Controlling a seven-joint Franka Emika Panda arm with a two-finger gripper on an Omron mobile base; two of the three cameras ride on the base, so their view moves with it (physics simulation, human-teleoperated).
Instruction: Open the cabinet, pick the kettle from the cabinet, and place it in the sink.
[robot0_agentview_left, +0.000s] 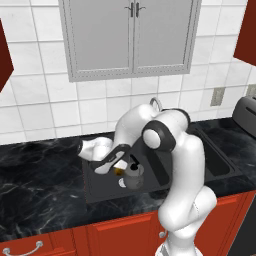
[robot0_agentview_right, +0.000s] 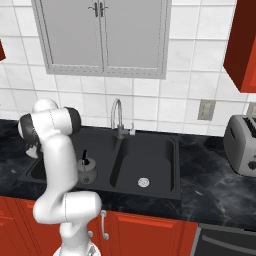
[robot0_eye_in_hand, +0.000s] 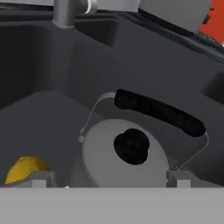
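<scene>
The dark grey kettle stands upright on the floor of the left basin of the black sink. In the hand view its lid with black knob and its arched black handle lie just ahead, kettle. My gripper hangs just above the kettle. It is open, with a fingertip on each side of the lid and nothing held. A red wall cabinet shows in part at the upper right.
The curved silver faucet rises behind the sink. A silver toaster stands on the counter at the right. A grey double-door cabinet hangs above. A small yellow object lies in the basin beside the kettle.
</scene>
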